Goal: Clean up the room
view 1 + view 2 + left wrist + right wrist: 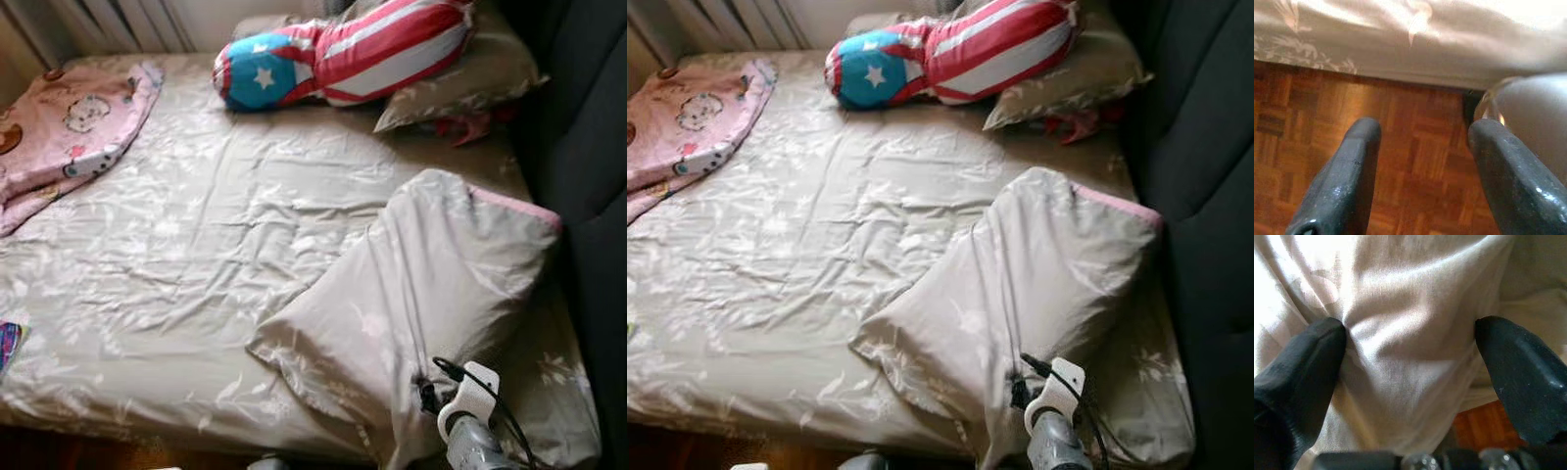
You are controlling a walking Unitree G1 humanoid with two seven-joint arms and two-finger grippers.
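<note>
Writing we find none. Pillow (421, 294) lies at the bed's (176, 255) five o'clock, long axis from seven to one. Our right gripper (1410, 362), fingers apart, presses its fabric; our left gripper (1420, 171), spread, hangs above the floor (1410, 147).

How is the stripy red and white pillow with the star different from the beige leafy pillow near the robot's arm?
The red-and-white striped bolster pillow has a blue end with a white star and is long and rounded; the beige leaf-print pillow is plain-toned, flatter and rectangular. The striped one lies at the bed's far end; the beige one lies near, slanted, with the right gripper open around its fabric. Both lie on the bed.
</note>
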